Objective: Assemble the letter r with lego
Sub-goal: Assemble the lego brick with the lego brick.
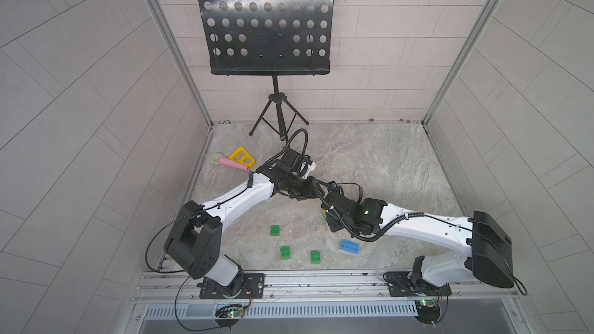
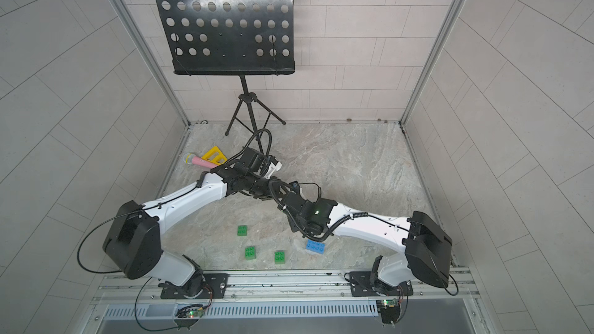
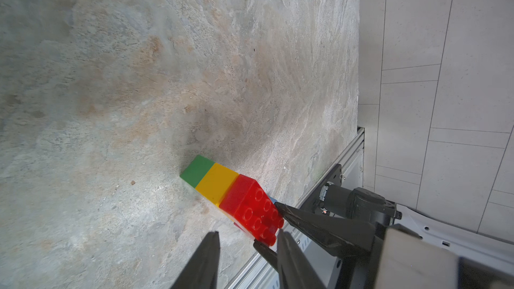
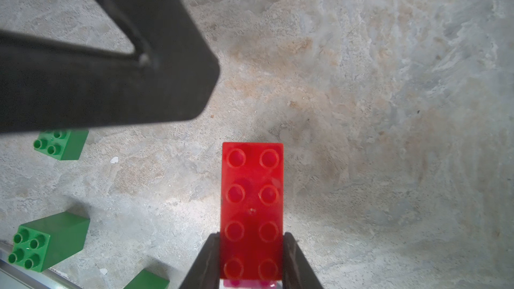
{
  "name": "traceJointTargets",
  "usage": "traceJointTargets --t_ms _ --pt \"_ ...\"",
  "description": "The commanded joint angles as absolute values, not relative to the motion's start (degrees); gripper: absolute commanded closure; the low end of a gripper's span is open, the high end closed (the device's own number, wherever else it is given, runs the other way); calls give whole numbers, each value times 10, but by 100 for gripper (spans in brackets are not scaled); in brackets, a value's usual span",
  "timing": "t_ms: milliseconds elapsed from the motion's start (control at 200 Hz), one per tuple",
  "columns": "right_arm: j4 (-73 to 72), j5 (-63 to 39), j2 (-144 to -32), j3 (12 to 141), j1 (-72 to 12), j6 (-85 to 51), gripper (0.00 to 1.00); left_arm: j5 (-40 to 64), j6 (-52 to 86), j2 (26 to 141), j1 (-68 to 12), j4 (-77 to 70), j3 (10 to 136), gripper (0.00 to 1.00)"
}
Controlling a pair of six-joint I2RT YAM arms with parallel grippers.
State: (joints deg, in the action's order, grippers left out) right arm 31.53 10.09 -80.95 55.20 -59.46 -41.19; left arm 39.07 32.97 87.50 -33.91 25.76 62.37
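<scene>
My right gripper point(image 4: 251, 236) is shut on a long red lego brick point(image 4: 251, 190), one finger on each long side at its near end. In the left wrist view the red brick point(image 3: 250, 207) tops a stack above a yellow brick point(image 3: 217, 183) and a green brick point(image 3: 198, 170), all held up above the table. A pink brick point(image 4: 236, 283) peeks out under the red one's gripped end. My left gripper point(image 3: 247, 233) is open just beside the red brick's end, holding nothing. In the top views both sets of jaws are hidden under the wrists at mid-table.
Three loose green bricks point(image 1: 275, 230) point(image 1: 285, 252) point(image 1: 315, 257) and a blue brick point(image 1: 350, 247) lie on the near part of the table. A pink toy microphone point(image 1: 229, 162) and a yellow triangle point(image 1: 241, 155) lie far left. A music stand point(image 1: 279, 117) stands at the back.
</scene>
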Motion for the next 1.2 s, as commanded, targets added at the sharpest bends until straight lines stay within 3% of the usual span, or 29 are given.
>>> traceJointTargets --t_ms 0,350,645,1196 --pt "335 102 -817 563 -595 -417 100 421 339 886 -343 233 636 66" --pt "341 102 -821 565 -595 -419 100 482 377 906 -345 187 631 79" --pt "348 106 -822 569 -595 -428 100 486 379 921 -351 186 626 100" --pt "355 112 -825 574 -595 -430 100 461 335 940 -364 262 634 100"
